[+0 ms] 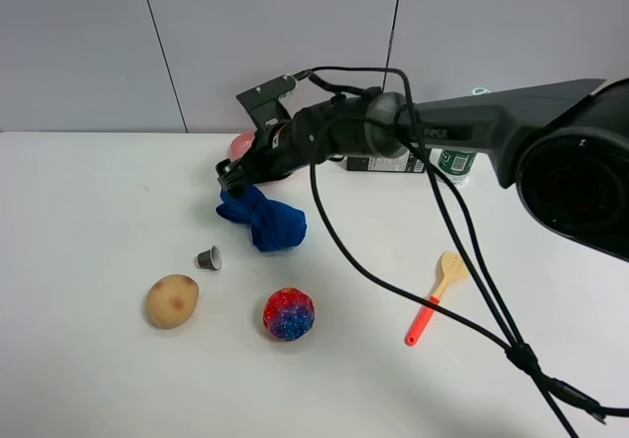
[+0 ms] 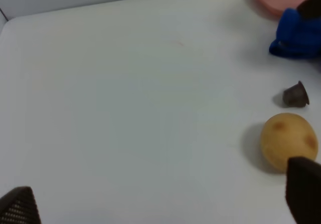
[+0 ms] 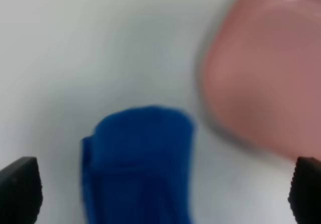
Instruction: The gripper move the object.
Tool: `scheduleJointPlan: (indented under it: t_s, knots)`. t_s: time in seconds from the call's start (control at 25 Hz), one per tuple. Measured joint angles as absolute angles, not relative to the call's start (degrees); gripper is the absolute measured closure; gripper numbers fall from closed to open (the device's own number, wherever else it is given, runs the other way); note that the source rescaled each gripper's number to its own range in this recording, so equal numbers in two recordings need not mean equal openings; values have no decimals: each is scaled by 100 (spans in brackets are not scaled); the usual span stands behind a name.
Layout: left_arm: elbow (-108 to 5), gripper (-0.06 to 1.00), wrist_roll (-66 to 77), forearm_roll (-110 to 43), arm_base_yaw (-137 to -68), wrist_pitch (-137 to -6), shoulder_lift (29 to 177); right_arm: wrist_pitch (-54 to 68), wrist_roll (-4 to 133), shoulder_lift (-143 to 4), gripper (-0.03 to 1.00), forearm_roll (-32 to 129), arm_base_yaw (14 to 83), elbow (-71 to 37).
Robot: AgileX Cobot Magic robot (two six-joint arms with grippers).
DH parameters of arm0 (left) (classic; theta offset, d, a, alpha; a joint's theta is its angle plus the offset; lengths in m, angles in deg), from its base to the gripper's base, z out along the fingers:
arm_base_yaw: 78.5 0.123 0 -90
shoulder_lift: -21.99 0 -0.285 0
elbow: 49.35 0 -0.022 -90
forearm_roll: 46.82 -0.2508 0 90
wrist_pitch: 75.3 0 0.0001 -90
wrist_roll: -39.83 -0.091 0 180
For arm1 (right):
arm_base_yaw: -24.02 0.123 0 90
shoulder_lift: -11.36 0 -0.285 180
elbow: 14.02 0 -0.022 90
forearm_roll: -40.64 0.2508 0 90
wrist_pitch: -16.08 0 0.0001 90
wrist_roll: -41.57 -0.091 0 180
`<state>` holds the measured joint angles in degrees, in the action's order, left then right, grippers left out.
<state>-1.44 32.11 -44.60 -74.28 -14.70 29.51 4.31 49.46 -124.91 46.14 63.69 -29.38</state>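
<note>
Left pincer (image 2: 161,196) and right pincer (image 3: 163,186) gape apart, right straddling crumpled blue cloth (image 1: 265,220).

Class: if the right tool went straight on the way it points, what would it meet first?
The right tool would most likely meet the blue cloth: the wrist view shows it centred between the open fingertips. The pink dish lies off to one side. How near the cloth is remains unclear.

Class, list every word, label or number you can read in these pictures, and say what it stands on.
No text reads clearly.
Right arm: white lettering, too small to read.
Dark box behind the arm: label print, too blurred.
Green container: markings unreadable.
Wrist views: none.
</note>
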Motion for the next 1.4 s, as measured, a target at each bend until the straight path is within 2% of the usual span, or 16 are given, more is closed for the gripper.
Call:
scheduleJointPlan:
  t_s: [0.2, 0.84, 1.16, 1.4]
  knots:
    - [-144, -6, 3211, -4460, -7428, -1470, 2951, 89, 4946, -11991, -3, 4596, 5914, -2938]
    - [-144, -6, 3211, -4460, -7428, -1470, 2951, -2385, 4612, -10123, -3, 3403, 4017, -2777]
    - [-144, -6, 3211, -4460, -7428, -1470, 2951, -2094, 4600, -8480, -3, 3278, 2959, -879]
    - [-144, -6, 3211, -4460, -7428, -1470, 2951, -1971, 4640, -6611, -3, 3278, 2364, 761]
